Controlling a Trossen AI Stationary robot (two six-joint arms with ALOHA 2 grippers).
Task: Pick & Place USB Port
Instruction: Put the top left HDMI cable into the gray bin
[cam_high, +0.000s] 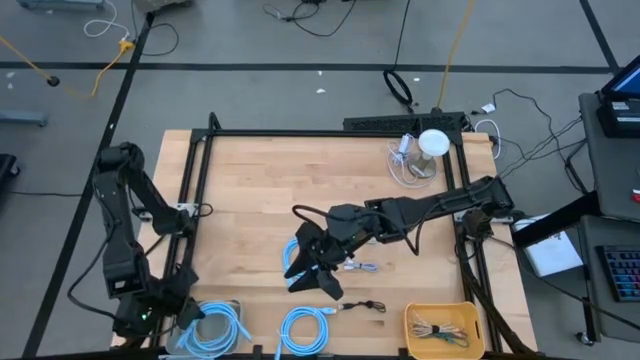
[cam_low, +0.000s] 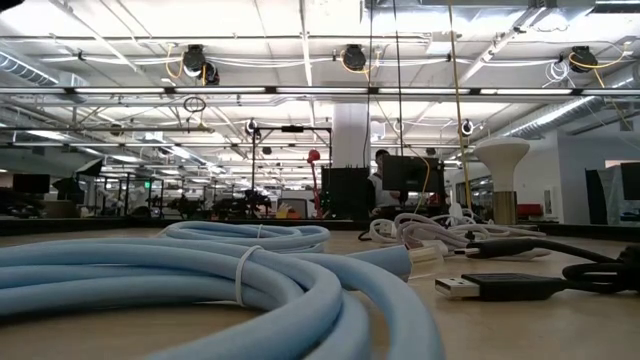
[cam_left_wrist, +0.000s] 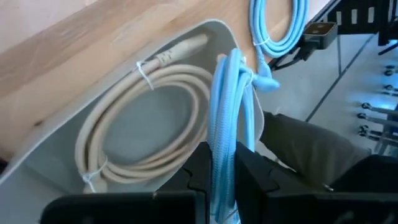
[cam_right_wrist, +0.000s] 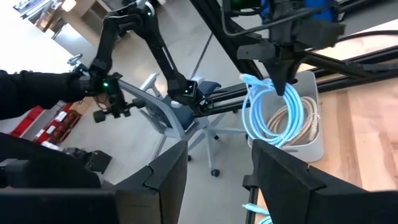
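A wooden table seen from above, with two dark robot arms. At the near left corner, the left gripper (cam_left_wrist: 225, 180) hangs over a pale grey bin (cam_left_wrist: 43, 155). Its fingers are clamped on a light blue coiled cable (cam_left_wrist: 227, 124), which dangles partly inside the bin. A cream coiled cable (cam_left_wrist: 146, 124) already lies in the bin.

To finish this drop well, the left gripper would probably need to sink lower so the blue coil clears the bin's rim, then let go only once the loops rest inside, not draped over the edge.

Just right of the bin, a second light blue coil (cam_high: 305, 330) lies on the table near the front edge. At the middle of the table, the right gripper (cam_high: 312, 268) hovers high over another blue cable (cam_high: 296, 262), with a small black cable (cam_high: 365, 305) near it. In its own wrist view the right gripper's fingers stand apart with nothing between them. It should centre over one bundle before closing, so it lifts that cable alone.

Further right, a yellow tray (cam_high: 470, 318) holds thin cables, and a white round object (cam_high: 433, 143) stands at the far right corner.
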